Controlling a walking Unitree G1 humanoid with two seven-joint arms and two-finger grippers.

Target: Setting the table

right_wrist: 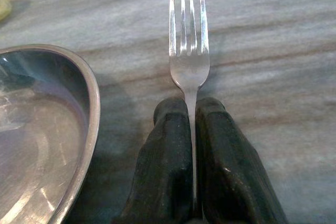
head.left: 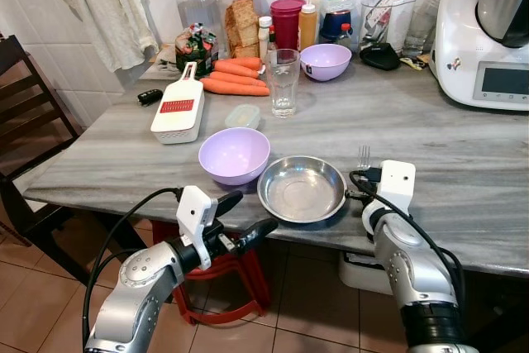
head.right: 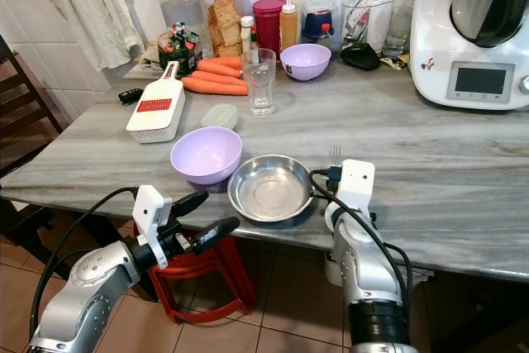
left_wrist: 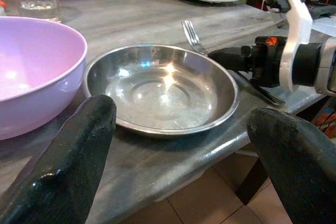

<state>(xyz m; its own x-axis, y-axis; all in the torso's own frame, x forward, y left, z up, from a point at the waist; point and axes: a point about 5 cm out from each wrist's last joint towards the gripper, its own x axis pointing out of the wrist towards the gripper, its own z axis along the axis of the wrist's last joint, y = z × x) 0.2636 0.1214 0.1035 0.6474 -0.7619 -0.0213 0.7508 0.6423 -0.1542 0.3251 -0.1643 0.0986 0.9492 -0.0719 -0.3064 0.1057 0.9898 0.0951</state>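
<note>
A grey marbled table (head.left: 463,179) is seen from above, with a steel plate (head.left: 302,188) lying near its front edge; this plate is taken as the landmark. A fork (right_wrist: 189,51) is pinched by its handle between the two black fingers (right_wrist: 170,166) of the right hand (right_wrist: 190,129), which are pressed together on it. The fork is laid flat just beside the plate on the robot's right side, tines pointing away from the robot towards the wall; whether the fork rests fully on the table cannot be told. The left hand (head.left: 240,219) is held in front of the plate and to its left, off the table's front edge, with its fingers (left_wrist: 68,156) spread apart and nothing between them.

A lilac bowl (head.left: 234,155) is placed just beside the plate on its left, nearly touching the rim. Behind the plate, further onto the table, an upright clear glass (head.left: 283,82) is found, with a small lidded box (head.left: 242,116) near it. A white grater (head.left: 178,108) is laid well to the left of the plate, and a few carrots (head.left: 234,77) are heaped beyond it. A second lilac bowl (head.left: 325,61) is set behind the glass, near a row of jars and bottles against the tiled wall. A white kitchen machine (head.left: 488,31) is stood far behind the plate on its right. A red stool (head.left: 223,283) is seen under the table, below the plate, and a dark chair (head.left: 25,121) well to its left.
</note>
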